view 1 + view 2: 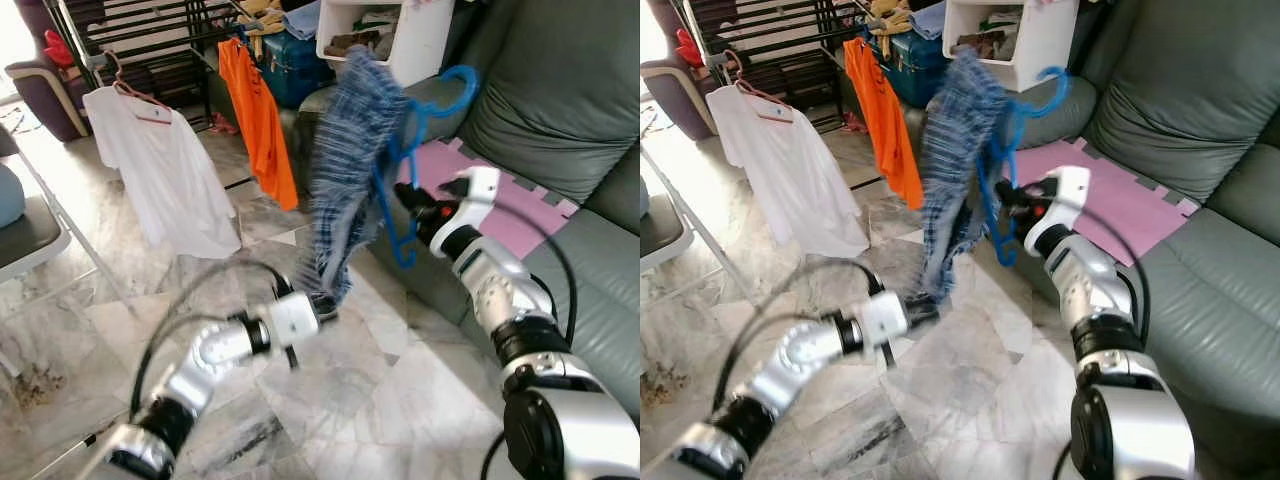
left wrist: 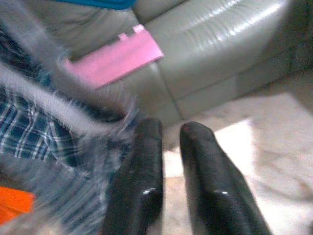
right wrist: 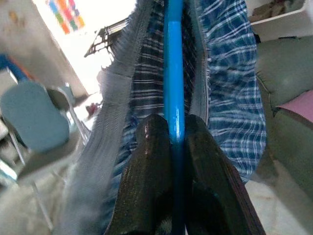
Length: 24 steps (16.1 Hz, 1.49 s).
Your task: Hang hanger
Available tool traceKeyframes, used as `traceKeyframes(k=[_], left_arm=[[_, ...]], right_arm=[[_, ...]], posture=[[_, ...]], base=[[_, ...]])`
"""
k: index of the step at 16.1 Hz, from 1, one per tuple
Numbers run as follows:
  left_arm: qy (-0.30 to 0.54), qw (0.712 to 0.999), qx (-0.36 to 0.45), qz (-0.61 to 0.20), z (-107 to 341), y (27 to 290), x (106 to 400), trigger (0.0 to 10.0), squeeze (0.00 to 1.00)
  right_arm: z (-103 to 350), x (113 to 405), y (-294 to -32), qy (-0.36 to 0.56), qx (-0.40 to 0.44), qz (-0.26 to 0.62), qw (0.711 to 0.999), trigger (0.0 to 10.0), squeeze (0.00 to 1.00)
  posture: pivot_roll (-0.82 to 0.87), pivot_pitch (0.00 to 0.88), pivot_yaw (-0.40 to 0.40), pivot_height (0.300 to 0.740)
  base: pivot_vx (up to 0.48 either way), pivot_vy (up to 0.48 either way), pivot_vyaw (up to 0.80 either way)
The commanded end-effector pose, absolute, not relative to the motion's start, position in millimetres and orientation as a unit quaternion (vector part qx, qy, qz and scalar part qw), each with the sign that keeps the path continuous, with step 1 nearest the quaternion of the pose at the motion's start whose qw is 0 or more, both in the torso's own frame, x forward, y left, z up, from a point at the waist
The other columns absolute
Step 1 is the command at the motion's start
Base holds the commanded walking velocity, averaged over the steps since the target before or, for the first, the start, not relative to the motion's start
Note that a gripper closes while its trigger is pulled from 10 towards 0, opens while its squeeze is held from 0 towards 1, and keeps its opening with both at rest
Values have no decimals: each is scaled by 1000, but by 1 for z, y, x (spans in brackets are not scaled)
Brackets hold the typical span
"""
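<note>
Now, at frame centre, the right gripper [image 3: 171, 137] is clamping its 2 fingers on the blue hanger [image 1: 405, 165] carrying the plaid garment [image 1: 345, 160]; the left gripper [image 2: 168, 142], nearly closed, is holding nothing. Keeping the hook upright should ease hanging.

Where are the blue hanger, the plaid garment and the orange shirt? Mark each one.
blue hanger [image 3: 173, 73]: right wrist view, on its straight bar above the right pincer's fingers.
plaid garment [image 1: 350, 130]: left eye view, on the upper bunched cloth.
orange shirt [image 1: 262, 120]: left eye view, on the shirt's middle.
</note>
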<state>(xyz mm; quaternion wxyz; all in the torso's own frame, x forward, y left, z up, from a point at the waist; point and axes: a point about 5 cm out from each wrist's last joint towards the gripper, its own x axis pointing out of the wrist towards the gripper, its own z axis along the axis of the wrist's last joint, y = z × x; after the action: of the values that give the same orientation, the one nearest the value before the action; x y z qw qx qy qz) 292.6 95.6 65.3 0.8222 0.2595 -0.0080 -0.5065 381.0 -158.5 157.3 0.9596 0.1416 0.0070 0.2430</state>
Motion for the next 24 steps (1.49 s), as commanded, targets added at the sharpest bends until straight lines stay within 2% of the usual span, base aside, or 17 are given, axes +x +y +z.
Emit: traceKeyframes(k=[1, 4, 6, 9, 12, 14, 16, 22, 24], left_arm=[[-5, 822, 250, -511, 68, 95, 292, 10000, 1000], [-2, 830, 222, -511, 72, 91, 287, 10000, 1000], [0, 832, 219, -510, 76, 99, 285, 10000, 1000], [-30, 847, 247, -470, 94, 119, 298, 10000, 1000], [-109, 856, 333, -381, 142, 150, 325, 10000, 1000], [-140, 835, 406, -342, 161, 165, 336, 10000, 1000], [-124, 784, 499, -348, 161, 179, 340, 10000, 1000], [-88, 701, 586, -397, 143, 191, 338, 10000, 1000], [-63, 689, 589, -417, 139, 193, 339, 10000, 1000]], right_arm=[[165, 380, -155, -21, 95, 263, 960, 10000, 0], [155, 372, -157, -29, 19, 276, 961, 10000, 0], [142, 361, -160, -39, -34, 293, 955, 10000, 0], [130, 349, -164, -37, -88, 324, 941, 10000, 0], [118, 330, -176, -34, -103, 382, 918, 10000, 0], [107, 311, -175, -6, -105, 469, 877, 10000, 0], [95, 298, -179, 29, -136, 510, 849, 10000, 0], [97, 292, -186, 51, -162, 555, 815, 10000, 0], [98, 291, -185, 57, -179, 570, 800, 10000, 0]], posture=[[-97, 0, 28, 740], [-96, 0, 26, 740], [-90, 0, 26, 740], [-89, 0, 28, 740], [-90, 0, 29, 740], [-91, 0, 32, 740], [-93, 0, 33, 740], [-92, 0, 32, 740], [-93, 0, 34, 740]], base=[[0, 0, 0], [0, 0, 0], [0, 0, 0], [0, 0, 0], [0, 0, 0], [0, 0, 0], [0, 0, 0], [0, 0, 0], [0, 0, 0]])
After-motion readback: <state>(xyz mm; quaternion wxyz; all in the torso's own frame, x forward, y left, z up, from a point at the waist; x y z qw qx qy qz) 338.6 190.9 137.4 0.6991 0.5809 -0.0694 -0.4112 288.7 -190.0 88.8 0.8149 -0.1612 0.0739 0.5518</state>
